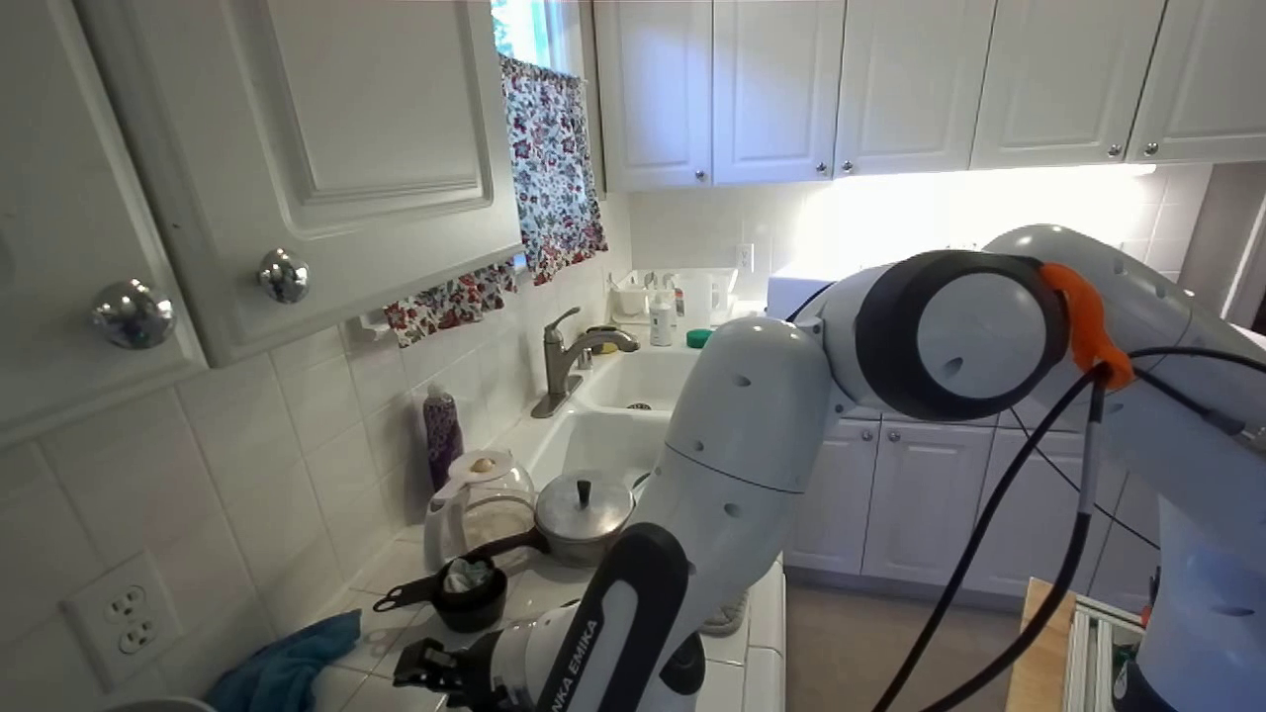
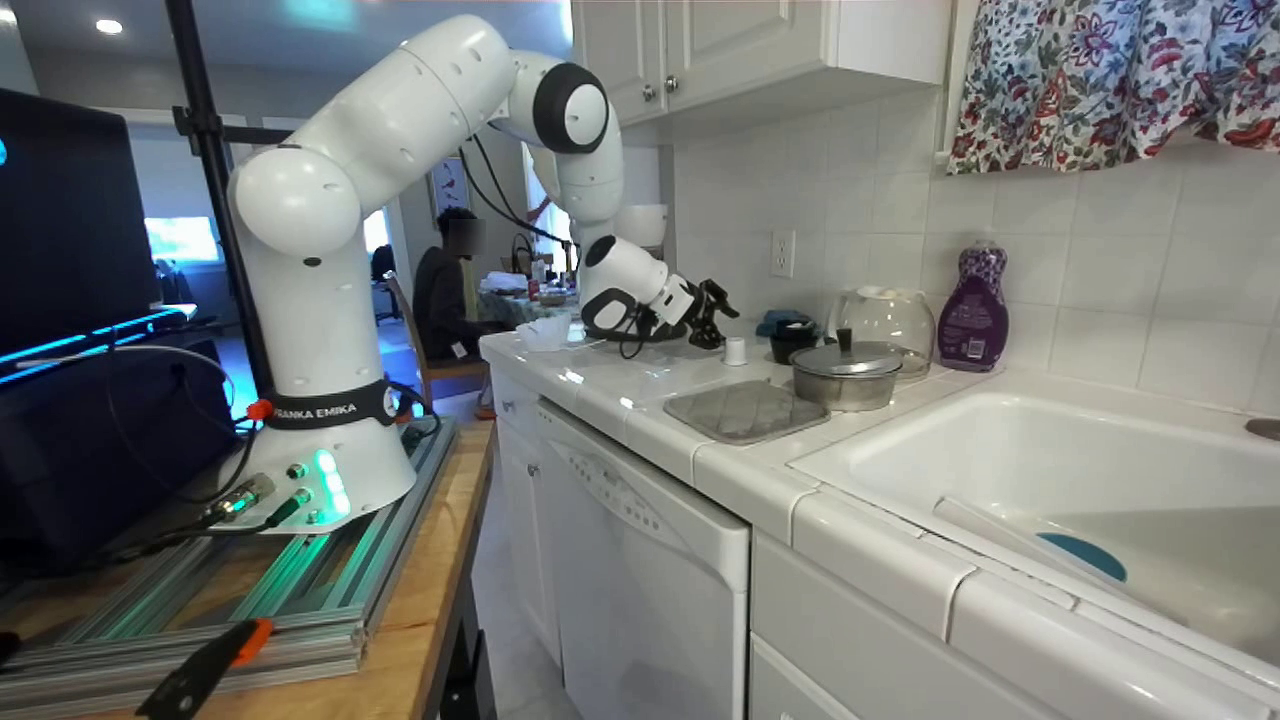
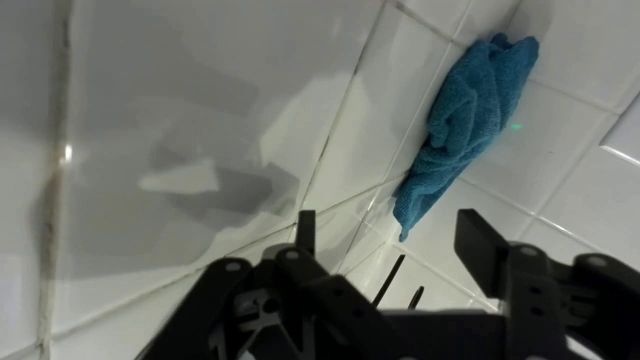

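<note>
And the Robotiq gripper [image 3: 390, 237] hangs over the tile countertop [image 2: 655, 375], jaws wide apart, the crumpled blue terry towel [image 3: 465, 115] lying beside the backsplash [image 1: 336, 485]!

Lies rumpled on the white tiled surface [image 2: 675, 372] as a blue cloth [image 3: 465, 115], thick and towel-like in texture. Stretches lengthwise beside the surface's back edge, nearly in line with it. Bunches into soft folds through the middle, spreads broader at one end and narrows to a slim tip at the other.
</note>
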You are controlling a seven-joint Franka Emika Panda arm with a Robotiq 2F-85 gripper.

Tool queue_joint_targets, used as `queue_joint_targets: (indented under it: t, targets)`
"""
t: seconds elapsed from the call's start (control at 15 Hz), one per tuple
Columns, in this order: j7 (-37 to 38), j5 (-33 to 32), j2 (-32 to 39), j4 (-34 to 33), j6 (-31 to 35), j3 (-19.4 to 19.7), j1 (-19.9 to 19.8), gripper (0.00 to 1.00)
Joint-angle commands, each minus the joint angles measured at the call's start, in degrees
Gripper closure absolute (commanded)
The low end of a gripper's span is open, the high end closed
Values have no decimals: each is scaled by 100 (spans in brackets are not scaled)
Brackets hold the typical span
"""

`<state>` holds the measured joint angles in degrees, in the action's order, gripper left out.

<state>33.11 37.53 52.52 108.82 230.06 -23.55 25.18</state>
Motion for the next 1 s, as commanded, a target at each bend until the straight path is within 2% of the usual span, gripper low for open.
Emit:
queue_joint_targets:
  t: [0.0, 0.33, 0.6, 0.87, 0.93]
  targets:
    - [-356, 571, -278, 167, 243, -42, 99, 1]
    - [-356, 977, -502, 314, 464, -274, 100, 0]
    - [318, 757, -647, 556, 775, -547, -80, 0]
    - [1402, 751, -709, 841, 1408, -716, -197, 0]
    - [1865, 894, -941, 885, 1180, -243, 141, 0]
